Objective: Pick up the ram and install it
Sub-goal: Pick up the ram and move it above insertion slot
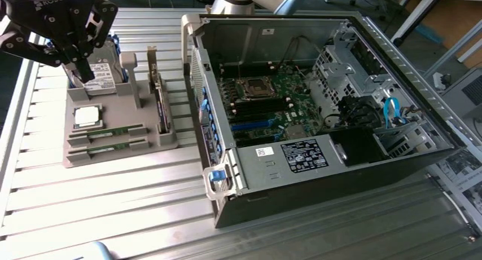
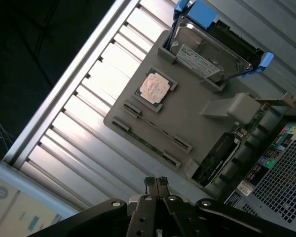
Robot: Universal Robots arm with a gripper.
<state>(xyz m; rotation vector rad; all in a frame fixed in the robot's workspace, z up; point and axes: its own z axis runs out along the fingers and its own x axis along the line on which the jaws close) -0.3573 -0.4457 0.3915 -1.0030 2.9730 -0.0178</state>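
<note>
**Shut gripper over parts tray, ram not yet picked**

The black multi-link gripper [image 1: 83,73] hovers above the ram-stick end of the grey plastic parts tray [image 1: 124,116]. Its fingertips are pressed together and hold nothing, as the wrist view confirms [image 2: 156,181].

The long thin green circuit-board ram stick [image 1: 107,132] lies seated in a tray slot. A second ram stick [image 1: 105,149] lies in the slot just beside it. Both are at the tray end away from the silver hard drive [image 1: 101,79], with the square silver CPU chip [image 1: 87,116] between. The gripper is well apart from both sticks.

The step looks like the approach. To do it well:
- Centre over one stick's mid-length.
- Turn the fingers across its thin edge.
- Keep clear of the slot end blocks and the neighbouring stick.
- Come down straight.

Writing: the gripper body lettering is partly cut off and seems to read ROBOTIQ. The open black computer case [image 1: 226,34] carries a black label [image 1: 305,155] and a white barcode label [image 1: 262,151]. Their text is too small to read, as is the hard-drive label's.
</note>
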